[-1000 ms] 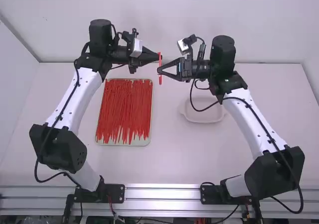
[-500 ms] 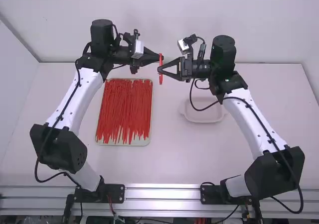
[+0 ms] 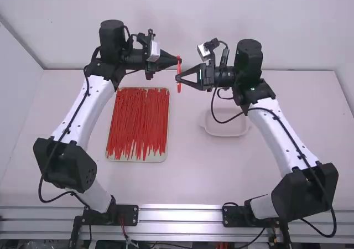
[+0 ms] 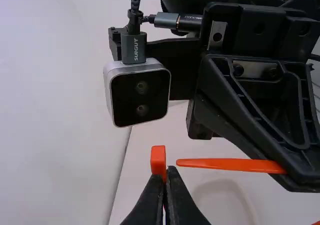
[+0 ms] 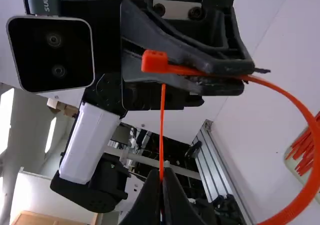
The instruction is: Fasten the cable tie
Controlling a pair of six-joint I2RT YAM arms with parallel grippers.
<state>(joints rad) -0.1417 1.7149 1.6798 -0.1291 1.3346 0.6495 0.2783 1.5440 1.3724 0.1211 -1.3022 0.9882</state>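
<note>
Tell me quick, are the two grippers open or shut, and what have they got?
Left gripper: shut on the red cable tie, at its head end.
Right gripper: shut on the same cable tie's thin tail.

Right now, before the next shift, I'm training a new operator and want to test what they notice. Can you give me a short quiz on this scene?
1. True or false: the head of the thin red plastic cable tie is pinched between the fingers of the left gripper.
2. Where is the flat tan tray of loose red ties? A) on the white table, on the left arm's side B) held by the right arm C) stacked on the left arm
3. Fill in: the right gripper is shut on the tie's ____ end.
Key: 1 true; 2 A; 3 tail.
</note>
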